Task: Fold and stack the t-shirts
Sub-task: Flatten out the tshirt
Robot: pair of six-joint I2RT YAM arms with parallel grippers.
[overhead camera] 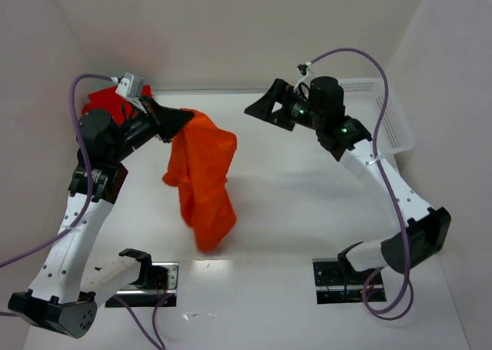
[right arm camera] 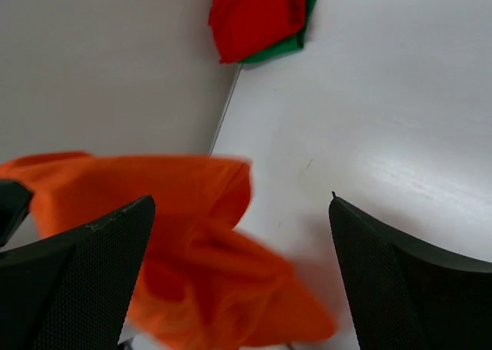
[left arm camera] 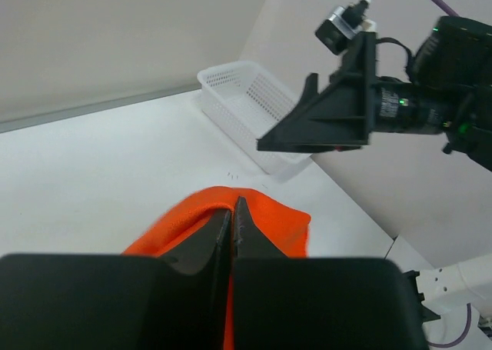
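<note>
Overhead view of a white table (overhead camera: 300, 211) with two robot arms bolted at its near edge, 6 o'clock. Just beyond the bases, left of centre, an orange t-shirt (overhead camera: 204, 181) hangs crumpled in the air. Its lowest fold is at or just above the tabletop; whether it touches cannot be told.

The left gripper (overhead camera: 181, 123), at about 10 o'clock, is pinched tight on the shirt's upper edge. The left wrist view shows its two fingers pressed together with cloth between them. Lifting by one edge probably lets the fabric drop open so a second corner can be found.

Facing it from 1 o'clock, well apart, the right gripper (overhead camera: 261, 105) hangs in the air with jaws spread wide and nothing in them. It is aimed toward the hanging cloth, likely ready to take a free edge.

Farther back, in the 11 o'clock corner, a red shirt (overhead camera: 102, 102) lies folded on a green shirt (right arm camera: 290, 45), apparently the finished stack. At 2 o'clock, against the far right wall, sits a white mesh basket (overhead camera: 393, 119).
</note>
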